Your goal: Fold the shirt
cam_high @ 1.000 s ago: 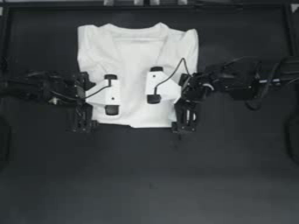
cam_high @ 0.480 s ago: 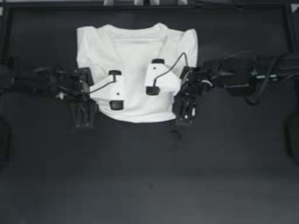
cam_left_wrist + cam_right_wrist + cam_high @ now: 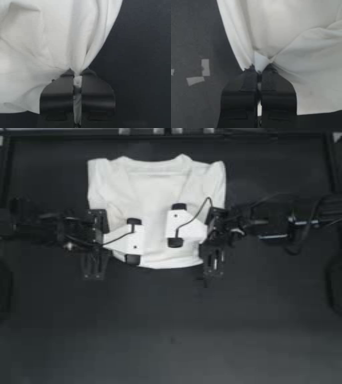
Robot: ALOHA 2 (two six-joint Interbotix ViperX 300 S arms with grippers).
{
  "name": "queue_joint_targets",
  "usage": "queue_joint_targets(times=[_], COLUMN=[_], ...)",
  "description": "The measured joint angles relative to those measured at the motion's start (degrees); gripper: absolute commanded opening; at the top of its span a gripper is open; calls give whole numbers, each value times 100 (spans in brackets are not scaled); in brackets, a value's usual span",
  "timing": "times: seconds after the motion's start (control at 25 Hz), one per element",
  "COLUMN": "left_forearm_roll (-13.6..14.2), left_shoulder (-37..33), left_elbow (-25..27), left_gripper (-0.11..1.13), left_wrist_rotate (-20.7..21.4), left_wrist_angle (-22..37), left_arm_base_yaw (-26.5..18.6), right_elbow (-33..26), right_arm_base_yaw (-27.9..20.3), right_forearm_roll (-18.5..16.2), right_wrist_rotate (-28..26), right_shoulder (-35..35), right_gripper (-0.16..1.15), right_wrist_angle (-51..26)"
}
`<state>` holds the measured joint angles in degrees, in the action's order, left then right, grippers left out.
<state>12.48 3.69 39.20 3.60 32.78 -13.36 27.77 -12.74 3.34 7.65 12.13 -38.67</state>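
Note:
The white shirt (image 3: 157, 188) lies on the dark table, collar toward the far edge, sleeves tucked in, and its lower part is bunched narrower than the shoulders. My left gripper (image 3: 95, 264) is at the shirt's lower left corner. The left wrist view shows this gripper (image 3: 77, 75) shut on a pinched fold of shirt (image 3: 50, 37) cloth. My right gripper (image 3: 212, 263) is at the lower right corner. In its own wrist view the right gripper (image 3: 259, 71) is shut on a fold of the shirt (image 3: 298, 30). The arms' white plates hide part of the shirt's front above the hem.
Small pale tape marks (image 3: 204, 67) are stuck to the table beside the right gripper. The table's dark frame rail (image 3: 167, 134) runs just beyond the collar. Bare dark table (image 3: 174, 338) stretches in front of the shirt.
The shirt's lower edge has drawn a little toward the collar and bunched inward. Both grippers stay shut on the corners and have shifted only slightly.

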Motion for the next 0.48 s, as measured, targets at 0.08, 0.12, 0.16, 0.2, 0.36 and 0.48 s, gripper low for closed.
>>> queue_joint_targets(times=[0.08, 0.12, 0.16, 0.2, 0.36, 0.48], left_forearm_roll=[0, 9, 62, 149, 554, 800], left_shoulder=[-62, -114, -176, -229, -360, -360], left_elbow=[9, 18, 18, 18, 18, -26], left_gripper=[6, 6, 6, 6, 6, 6], left_wrist_rotate=[-132, -229, -316, -448, -1011, -1336], left_wrist_angle=[26, 18, 0, 18, 114, 264], left_arm_base_yaw=[123, 220, 308, 404, 773, 1028], right_elbow=[97, 132, 167, 211, 431, 624], right_arm_base_yaw=[62, 97, 149, 202, 396, 554], right_forearm_roll=[35, 53, 62, 79, 70, 53], right_wrist_rotate=[-26, -62, -123, -220, -633, -984], right_shoulder=[-123, -202, -264, -334, -738, -1046], right_gripper=[7, 7, 7, 7, 7, 7], right_wrist_angle=[18, 18, 18, 9, 0, 9])
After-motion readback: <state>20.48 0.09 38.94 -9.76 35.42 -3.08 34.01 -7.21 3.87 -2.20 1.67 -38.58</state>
